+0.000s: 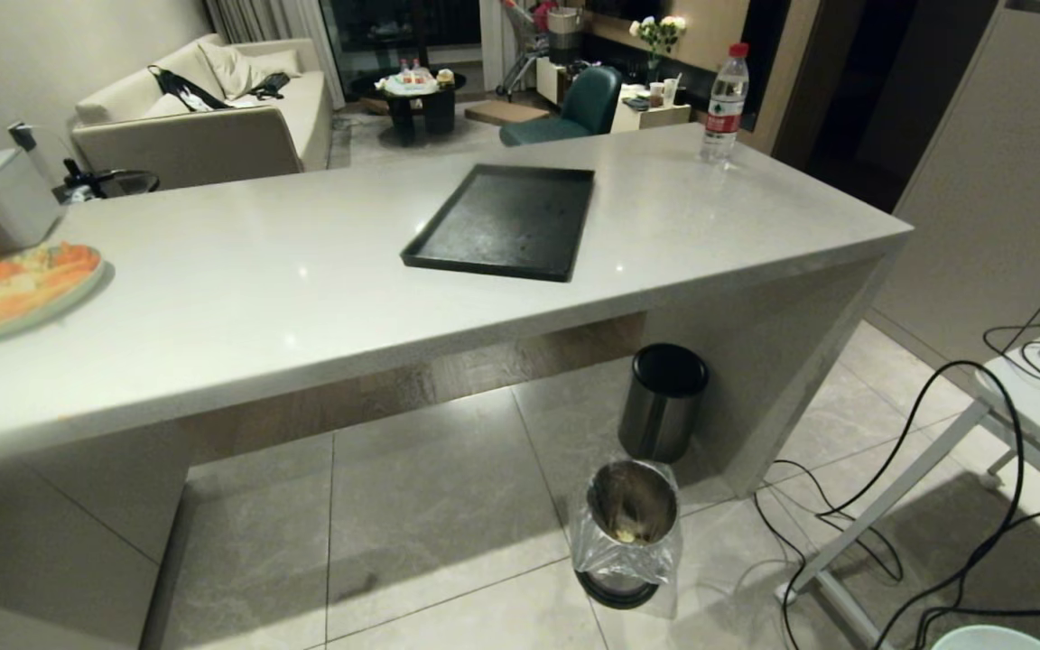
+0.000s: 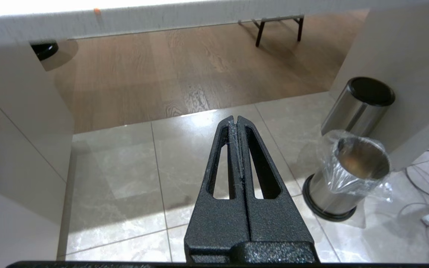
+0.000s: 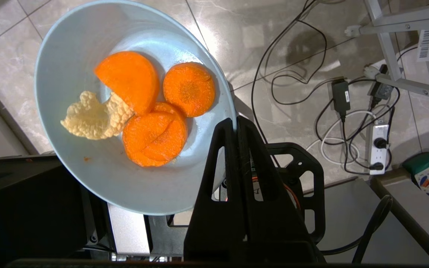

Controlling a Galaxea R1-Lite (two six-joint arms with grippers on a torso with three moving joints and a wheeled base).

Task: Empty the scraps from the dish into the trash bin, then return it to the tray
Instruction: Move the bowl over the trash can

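The right gripper point(image 3: 236, 124) is clamped tight on the rim of the dish point(image 3: 88, 44); scraps point(image 3: 143, 108) lie inside. Carry the dish level until directly above the trash bin point(image 1: 632, 528), then tip slowly. The left gripper point(image 2: 237, 121), jaws pressed together and empty, hangs near the bin. Beyond the bin, up on the counter, the tray point(image 1: 506, 221) waits. From the head camera only the dish's rim edge shows; neither arm is visible

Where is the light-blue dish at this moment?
In the right wrist view, the dish is pinched at its rim by the right gripper, above the tiled floor.
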